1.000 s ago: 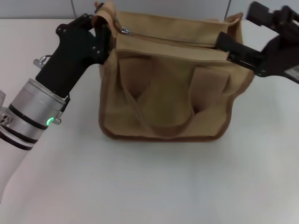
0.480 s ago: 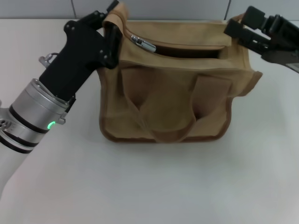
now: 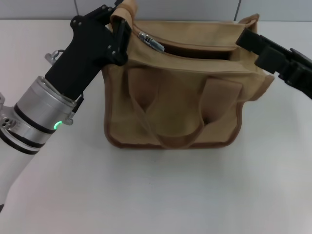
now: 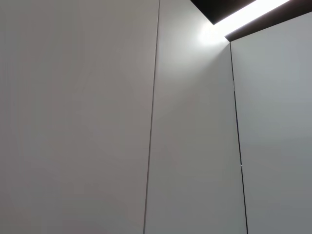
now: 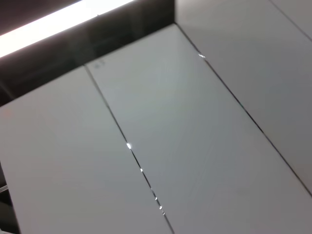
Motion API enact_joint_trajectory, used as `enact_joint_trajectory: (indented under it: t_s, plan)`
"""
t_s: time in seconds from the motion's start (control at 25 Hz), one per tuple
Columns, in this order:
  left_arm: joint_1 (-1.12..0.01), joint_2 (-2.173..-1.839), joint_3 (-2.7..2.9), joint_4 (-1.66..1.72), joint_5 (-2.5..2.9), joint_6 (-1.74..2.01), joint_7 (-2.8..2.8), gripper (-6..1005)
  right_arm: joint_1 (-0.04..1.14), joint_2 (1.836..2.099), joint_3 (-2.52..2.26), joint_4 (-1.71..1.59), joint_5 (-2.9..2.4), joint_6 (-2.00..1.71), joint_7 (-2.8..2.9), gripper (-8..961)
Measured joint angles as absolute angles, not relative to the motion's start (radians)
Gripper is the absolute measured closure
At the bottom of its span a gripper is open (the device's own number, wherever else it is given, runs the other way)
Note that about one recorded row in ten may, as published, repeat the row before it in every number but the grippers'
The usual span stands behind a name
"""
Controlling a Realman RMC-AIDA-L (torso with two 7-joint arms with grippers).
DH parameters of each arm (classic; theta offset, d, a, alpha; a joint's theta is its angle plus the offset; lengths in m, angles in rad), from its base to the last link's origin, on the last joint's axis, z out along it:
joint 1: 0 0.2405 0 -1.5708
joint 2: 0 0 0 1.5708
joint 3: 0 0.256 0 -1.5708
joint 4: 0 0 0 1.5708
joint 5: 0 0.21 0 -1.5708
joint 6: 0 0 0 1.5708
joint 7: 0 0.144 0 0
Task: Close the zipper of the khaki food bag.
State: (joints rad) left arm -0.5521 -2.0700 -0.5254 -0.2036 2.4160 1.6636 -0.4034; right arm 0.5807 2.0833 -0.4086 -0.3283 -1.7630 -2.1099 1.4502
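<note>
1. Only the head view shows the work; both wrist views show nothing but pale grey wall panels (image 4: 78, 117) with thin dark seams and a bright light strip (image 5: 58, 22).
2. One boxy tan canvas food bag (image 3: 175, 87) with darker brown piping stands in the upper middle of the frame on a white table (image 3: 156, 195). One fabric loop handle hangs over its front.
3. One khaki-taped zipper (image 3: 195, 48) runs along the bag's top and gapes open; its small silver metal pull tab (image 3: 150, 41) lies near the upper-left end.
4. The black left gripper (image 3: 122, 24) is clenched on the bag's upper-left corner tab.
5. The black right gripper (image 3: 246, 38) is at the bag's upper-right corner; it is open and not gripping.
</note>
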Motion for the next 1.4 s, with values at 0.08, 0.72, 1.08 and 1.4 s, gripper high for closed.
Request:
enact_joint_trajectory:
  t_s: [0.08, 0.72, 1.08, 1.4]
  plan:
    - [-0.555, -2.07, -0.526, -0.212, 2.416, 1.66, -0.403, 952, 0.587, 2.084, -0.411, -0.291, -1.763, -2.081, 1.394, 190]
    - [-0.601, -2.07, -0.538, -0.234, 2.416, 1.633, -0.393, 944, 0.642, 2.082, -0.414, -0.149, -1.767, -1.924, 1.734, 190]
    - [-0.64, -2.067, -0.54, -0.265, 2.418, 1.624, -0.384, 939, 0.629, 2.083, -0.413, -0.151, -1.766, -1.842, 1.712, 190]
    - [-0.654, -2.069, -0.538, -0.27, 2.418, 1.6, -0.382, 935, 0.655, 2.086, -0.416, -0.135, -1.767, -1.779, 1.704, 190]
